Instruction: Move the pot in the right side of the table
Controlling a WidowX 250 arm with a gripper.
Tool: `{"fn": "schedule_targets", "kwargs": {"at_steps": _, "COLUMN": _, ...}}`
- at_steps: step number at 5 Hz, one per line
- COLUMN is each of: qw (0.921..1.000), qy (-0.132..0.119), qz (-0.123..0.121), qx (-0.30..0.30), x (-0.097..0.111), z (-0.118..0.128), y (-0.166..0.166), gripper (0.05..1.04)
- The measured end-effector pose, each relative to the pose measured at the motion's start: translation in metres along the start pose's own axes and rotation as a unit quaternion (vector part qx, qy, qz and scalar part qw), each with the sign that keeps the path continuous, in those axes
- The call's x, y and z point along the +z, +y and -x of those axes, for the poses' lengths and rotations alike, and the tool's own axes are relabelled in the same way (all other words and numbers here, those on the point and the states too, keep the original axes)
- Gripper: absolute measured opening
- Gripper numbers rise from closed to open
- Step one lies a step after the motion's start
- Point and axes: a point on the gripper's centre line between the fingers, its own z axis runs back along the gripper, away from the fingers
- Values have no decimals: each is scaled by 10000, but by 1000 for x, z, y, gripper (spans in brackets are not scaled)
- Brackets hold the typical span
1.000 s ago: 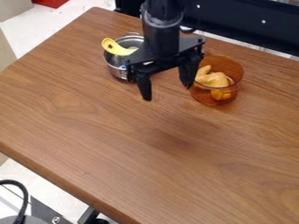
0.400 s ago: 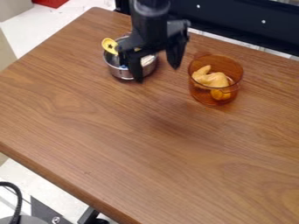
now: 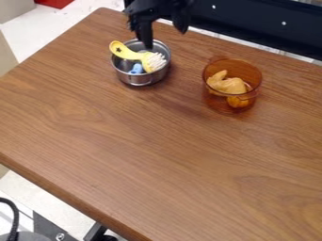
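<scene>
"Where's the pot?"

"Silver pot (image 3: pixel 141 80), far left on the table (image 3: pixel 125 141). I take it as the one to move right. Brush (image 3: pixel 129 52) and blue thing (image 3: pixel 136 69) inside."

"Jaws?"

"Open, nothing between them. My arm (image 3: pixel 153 7) is at the far edge, one tip by the pot's far rim. Can't tell if it touches."

"What could go wrong?"

"Dropping straight down. A tip could land on the rim and tip or shove the pot. I'd want one tip inside, one outside, wall between."

"And the lift?"

"A grip on one side only, so the pot could tilt or twist. The brush handle hangs over the left rim, so a tilt might slide it out. It could also snag a tip if I come in too far left."

"Path right?"

"Amber pot (image 3: pixel 218 103) with food (image 3: pixel 229 85) stands to the right, slightly nearer. Sweep low and I'd probably bump it. I'd lift clear or go round the near side."

"Wrong pot?"

"Possible. Amber's already on the right, so 'right side' could mean that one. I'd check before closing."
</scene>
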Motion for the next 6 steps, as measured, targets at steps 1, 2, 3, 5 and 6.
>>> {"fn": "schedule_targets", "kwargs": {"at_steps": 1, "qw": 9993, "qy": 114, "qz": -154, "qx": 306, "x": -15, "z": -18, "y": -22, "gripper": 999}}
{"fn": "schedule_targets", "kwargs": {"at_steps": 2, "qw": 9993, "qy": 205, "qz": -195, "qx": 257, "x": -28, "z": -31, "y": -35, "gripper": 999}}
{"fn": "schedule_targets", "kwargs": {"at_steps": 3, "qw": 9994, "qy": 288, "qz": -204, "qx": 57, "x": -41, "z": -36, "y": -35, "gripper": 999}}
{"fn": "schedule_targets", "kwargs": {"at_steps": 5, "qw": 9982, "qy": 413, "qz": -48, "qx": -422, "x": -58, "z": -37, "y": -24, "gripper": 999}}
{"fn": "schedule_targets", "kwargs": {"at_steps": 6, "qw": 9985, "qy": 309, "qz": 21, "qx": -456, "x": -59, "z": -40, "y": -26, "gripper": 999}}
